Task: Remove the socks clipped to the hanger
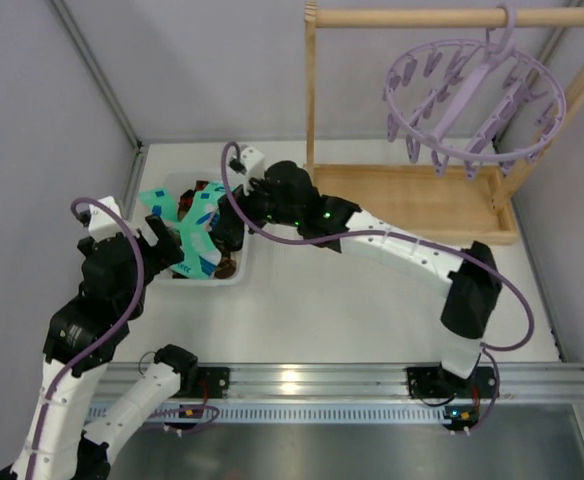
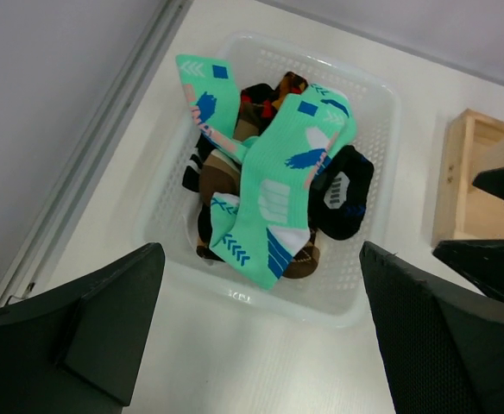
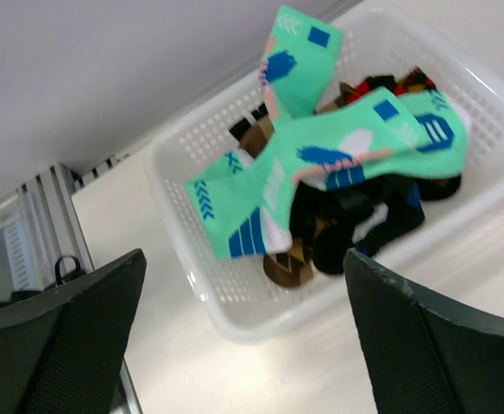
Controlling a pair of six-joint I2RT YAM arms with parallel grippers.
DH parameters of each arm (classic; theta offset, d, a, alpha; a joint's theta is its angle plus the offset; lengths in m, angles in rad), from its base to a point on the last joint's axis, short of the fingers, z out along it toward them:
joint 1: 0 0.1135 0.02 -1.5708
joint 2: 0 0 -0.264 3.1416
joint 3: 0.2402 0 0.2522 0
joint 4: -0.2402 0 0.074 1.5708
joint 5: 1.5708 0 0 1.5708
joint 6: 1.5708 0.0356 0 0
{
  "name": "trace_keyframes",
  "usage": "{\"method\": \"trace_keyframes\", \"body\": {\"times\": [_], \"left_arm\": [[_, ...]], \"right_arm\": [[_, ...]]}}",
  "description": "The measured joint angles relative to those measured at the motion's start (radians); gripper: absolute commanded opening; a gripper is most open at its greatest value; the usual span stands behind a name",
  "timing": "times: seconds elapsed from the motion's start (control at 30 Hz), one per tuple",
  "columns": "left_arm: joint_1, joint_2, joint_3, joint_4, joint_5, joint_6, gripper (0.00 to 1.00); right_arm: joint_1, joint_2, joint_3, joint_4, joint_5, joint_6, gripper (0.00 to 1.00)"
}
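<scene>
no sock is seen on the round lilac plastic clip hanger (image 1: 460,92), which hangs well apart from the white perforated plastic basket (image 2: 381,103). the turquoise, black and brown patterned socks (image 2: 278,172) are heaped inside that basket. the left end effector (image 2: 261,259) and right end effector (image 3: 243,259) are poised just above the basket, both spread wide and empty.
</scene>
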Motion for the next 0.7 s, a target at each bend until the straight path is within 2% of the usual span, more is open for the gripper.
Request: {"method": "trace_keyframes", "body": {"times": [0.03,0.17,0.37,0.53,0.7], "left_arm": [[0.000,0.000,0.000,0.001,0.025,0.008,0.98],[0.000,0.009,-0.011,0.022,0.148,0.046,0.98],[0.000,0.061,-0.086,0.101,0.350,0.083,0.98],[0.000,0.084,-0.181,0.194,0.410,0.104,0.98],[0.003,0.071,-0.249,0.243,0.378,0.113,0.98]], "right_arm": [[-0.002,-0.058,-0.073,0.009,0.017,-0.001,0.99],[-0.014,-0.305,-0.346,0.031,0.142,-0.009,1.00],[-0.021,-0.689,-0.644,0.011,0.448,-0.018,0.99],[-0.023,-0.968,-0.805,-0.089,0.731,-0.005,0.99],[-0.023,-1.122,-0.871,-0.272,0.913,0.053,1.00]]}}
